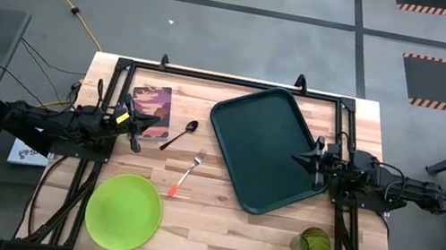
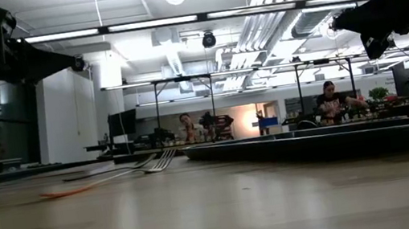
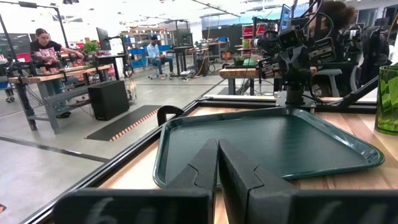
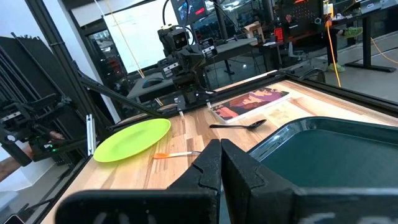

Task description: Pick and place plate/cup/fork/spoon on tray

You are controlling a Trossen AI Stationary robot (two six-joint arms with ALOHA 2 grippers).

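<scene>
The dark-green tray (image 1: 267,146) lies slantwise on the table's far right half. The lime-green plate (image 1: 124,211) rests flat at the near left. The green cup (image 1: 312,243) stands upright at the near right. The orange-handled fork (image 1: 187,173) and the dark spoon (image 1: 180,134) lie between plate and tray. My left gripper (image 1: 156,121) is shut and level, held above the table at the left beside the spoon, pointing right (image 3: 217,144). My right gripper (image 1: 295,158) is shut and level over the tray's right edge, pointing left (image 4: 220,144). Neither holds anything.
A maroon picture book (image 1: 149,110) lies flat at the far left under my left arm. A black frame (image 1: 231,79) runs along the table's far and side edges. Bare wood shows between the plate and the cup. People sit at benches in the room beyond (image 2: 331,100).
</scene>
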